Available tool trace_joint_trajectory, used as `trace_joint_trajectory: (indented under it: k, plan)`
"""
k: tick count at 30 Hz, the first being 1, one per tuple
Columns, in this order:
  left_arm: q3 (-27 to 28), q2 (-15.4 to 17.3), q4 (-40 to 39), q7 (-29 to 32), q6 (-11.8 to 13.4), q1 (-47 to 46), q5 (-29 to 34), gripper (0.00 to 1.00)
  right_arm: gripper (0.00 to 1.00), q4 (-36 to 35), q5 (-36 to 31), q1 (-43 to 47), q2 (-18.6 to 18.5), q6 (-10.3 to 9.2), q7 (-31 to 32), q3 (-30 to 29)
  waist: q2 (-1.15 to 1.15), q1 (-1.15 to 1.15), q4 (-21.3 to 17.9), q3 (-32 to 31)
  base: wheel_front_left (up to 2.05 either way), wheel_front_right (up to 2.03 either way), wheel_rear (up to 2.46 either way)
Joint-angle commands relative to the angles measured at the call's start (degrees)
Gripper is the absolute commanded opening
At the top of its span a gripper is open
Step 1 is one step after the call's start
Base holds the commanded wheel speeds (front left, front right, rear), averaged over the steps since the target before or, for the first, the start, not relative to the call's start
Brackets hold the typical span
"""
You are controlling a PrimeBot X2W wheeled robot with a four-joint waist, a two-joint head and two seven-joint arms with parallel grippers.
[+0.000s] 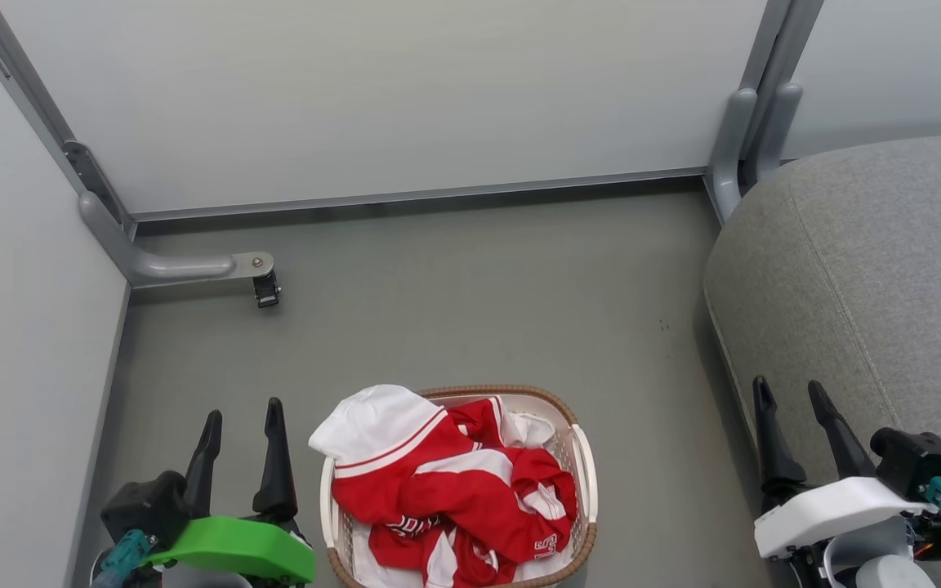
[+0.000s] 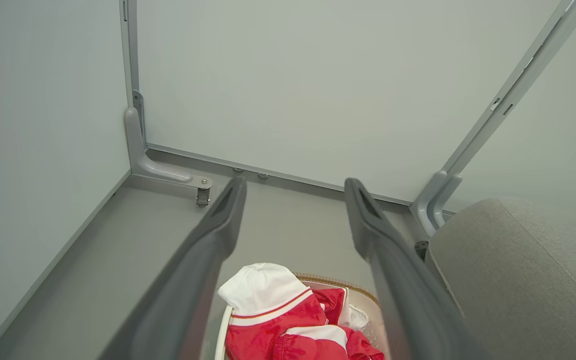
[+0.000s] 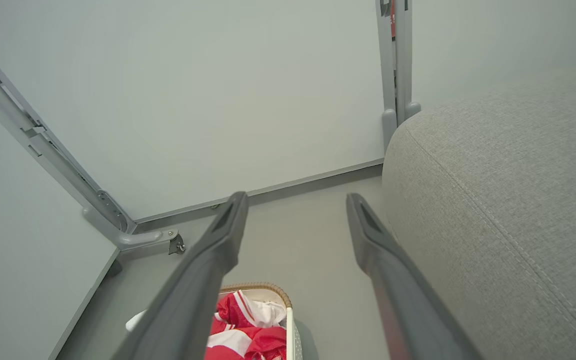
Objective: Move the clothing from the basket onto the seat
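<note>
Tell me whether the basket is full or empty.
Full: crumpled red-and-white clothing fills the basket, one white part spilling over its rim.

Head view taken from above, tilted forward and down onto grey floor; basket caught near at bottom edge, seat at right, white panels beyond. Left wrist view taken lower, sighted along left gripper toward panel corner, basket close beneath. Right wrist view taken likewise along right gripper, seat seen close at right. Basket, seat, floor, panels and castor bracket shared by all three views.
</note>
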Motion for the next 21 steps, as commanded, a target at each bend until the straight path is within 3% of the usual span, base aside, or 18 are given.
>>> trace_joint_trajectory:
  k: [1,21]
  plan:
    - [-0.1,0.4,0.1,-0.5,0.1,0.6,1.4,1.0,1.0,-0.1,-1.4,0.0,-0.3,0.02,-0.5,0.1,0.0,0.0,0.0,0.0,0.0,0.0,0.0]
    - [-0.6,0.5,2.5,-2.8,0.7,0.8,8.8,1.0,1.0,0.0,-10.3,0.3,-0.5,0.02,-2.8,0.8,0.0,0.0,0.1,0.2,0.0,0.0,0.0]
